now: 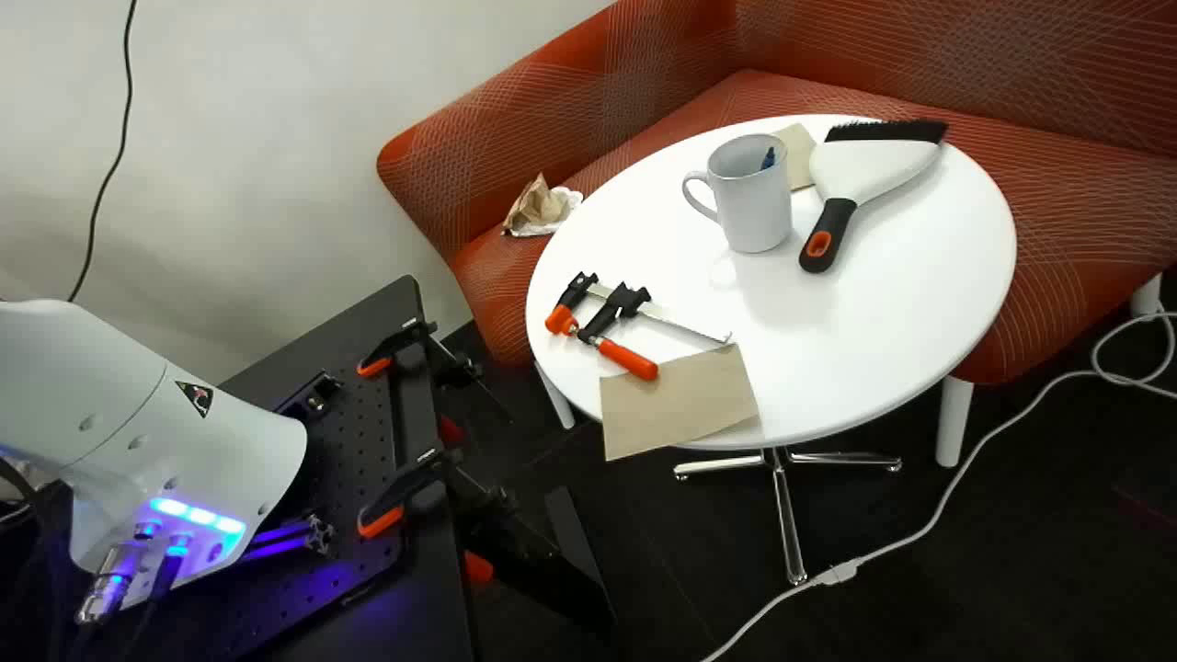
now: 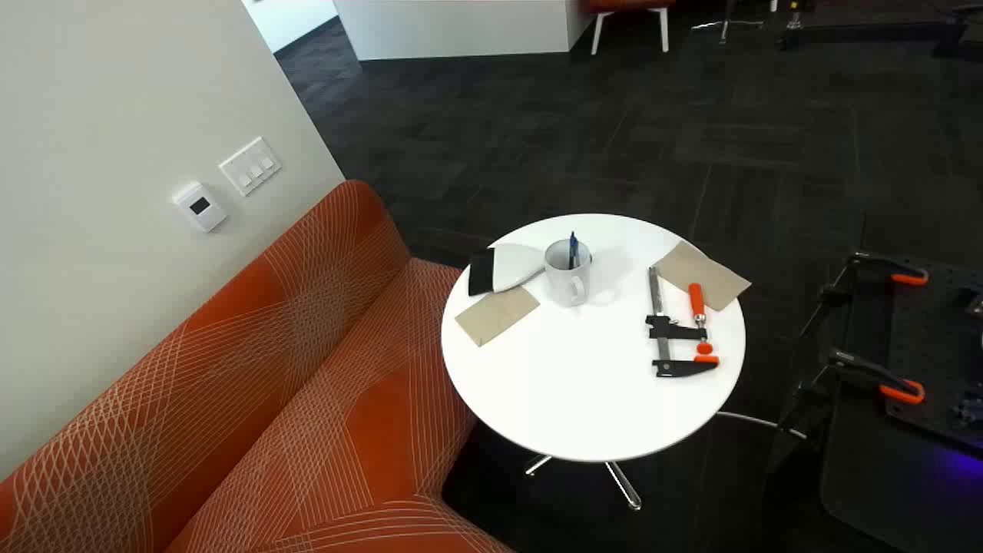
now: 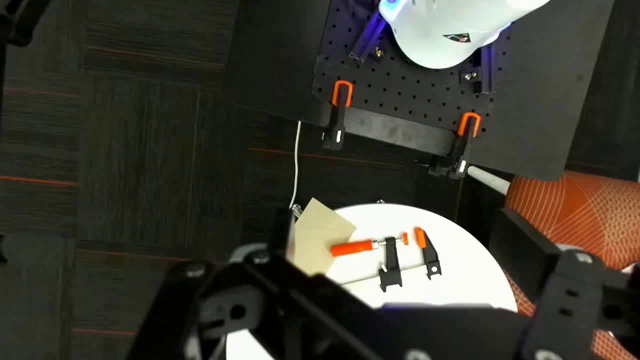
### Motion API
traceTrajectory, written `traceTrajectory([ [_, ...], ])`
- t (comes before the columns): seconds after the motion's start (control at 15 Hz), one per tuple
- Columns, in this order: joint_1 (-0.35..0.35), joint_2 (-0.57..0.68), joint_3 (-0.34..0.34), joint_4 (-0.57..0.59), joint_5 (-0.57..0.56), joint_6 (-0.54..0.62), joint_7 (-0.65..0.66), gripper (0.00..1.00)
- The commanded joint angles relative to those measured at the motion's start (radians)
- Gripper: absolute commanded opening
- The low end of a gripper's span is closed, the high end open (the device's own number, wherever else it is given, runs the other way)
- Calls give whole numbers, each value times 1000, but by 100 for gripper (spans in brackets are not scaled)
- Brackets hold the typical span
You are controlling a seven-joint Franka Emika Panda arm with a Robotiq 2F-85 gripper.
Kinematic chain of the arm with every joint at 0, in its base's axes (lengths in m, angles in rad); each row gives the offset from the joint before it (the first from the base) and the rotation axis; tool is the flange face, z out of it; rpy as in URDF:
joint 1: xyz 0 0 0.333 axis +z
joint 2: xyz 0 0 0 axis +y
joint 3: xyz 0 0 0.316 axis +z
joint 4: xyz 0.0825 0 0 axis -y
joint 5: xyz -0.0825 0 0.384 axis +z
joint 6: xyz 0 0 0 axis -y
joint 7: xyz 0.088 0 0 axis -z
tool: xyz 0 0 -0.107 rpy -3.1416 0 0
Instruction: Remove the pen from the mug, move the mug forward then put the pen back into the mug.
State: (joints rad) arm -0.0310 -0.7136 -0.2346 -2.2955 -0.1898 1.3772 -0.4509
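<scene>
The white mug [image 1: 756, 210] stands upright on the round white table, and it shows in both exterior views [image 2: 567, 286]. The thin dark blue pen stands in the mug, its top at the rim in an exterior view [image 1: 768, 159] and rising above the rim in an exterior view [image 2: 573, 247]. The lower part of the pen is hidden in the mug. My gripper [image 3: 402, 241] is open and empty in the wrist view, its fingers wide apart, high above the table. The gripper is out of both exterior views. The mug and pen are out of the wrist view.
A white brush with a black handle [image 1: 825, 234] lies beside the mug. A bar clamp with an orange handle [image 1: 628, 359] lies on the table with its handle end over a tan sheet [image 1: 680, 405] at the table edge [image 2: 591, 453]. A second tan sheet [image 2: 497, 315] lies by the brush. An orange sofa [image 2: 345, 415] borders the table.
</scene>
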Motion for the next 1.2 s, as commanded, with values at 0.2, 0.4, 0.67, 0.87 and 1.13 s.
traceTrajectory([
  [0.2, 7, 0, -5, 2, -2, -3, 4, 100],
  [0.4, 7, 0, -4, 2, -2, -3, 4, 100],
  [0.67, 18, 23, 6, 11, 20, 22, 23, 100],
  [0.87, 41, 85, 32, 28, 77, 84, 67, 100],
  [1.13, 58, 197, 84, 45, 164, 206, 153, 100],
])
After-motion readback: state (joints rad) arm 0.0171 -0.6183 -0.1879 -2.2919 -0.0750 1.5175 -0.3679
